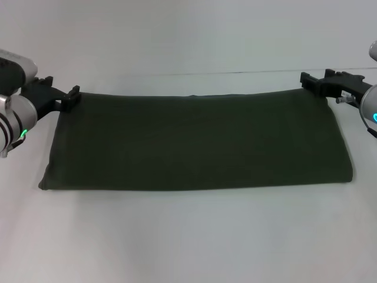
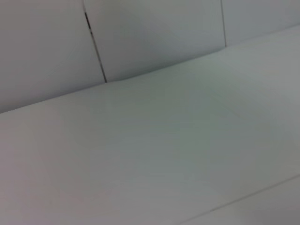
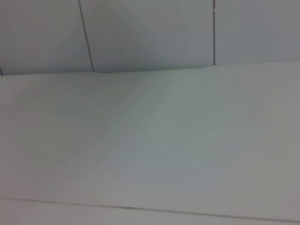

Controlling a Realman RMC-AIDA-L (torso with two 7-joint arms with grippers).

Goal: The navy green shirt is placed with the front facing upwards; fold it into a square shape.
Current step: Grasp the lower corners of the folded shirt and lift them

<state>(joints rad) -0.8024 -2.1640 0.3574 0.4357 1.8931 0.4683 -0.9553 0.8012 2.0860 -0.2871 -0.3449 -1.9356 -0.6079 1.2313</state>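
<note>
The navy green shirt (image 1: 197, 141) lies flat on the white table as a long, wide rectangle, its plain dark side up with no letters or collar showing. My left gripper (image 1: 70, 98) is low at the shirt's far left corner, touching or just off the cloth edge. Close to the far right corner, my right gripper (image 1: 312, 82) hovers a little beyond the cloth. Neither wrist view shows the shirt or a gripper, only table and wall.
The white table (image 1: 188, 236) stretches in front of the shirt and around it. A pale panelled wall (image 2: 140, 33) with dark seams rises behind the table's far edge (image 3: 140, 70).
</note>
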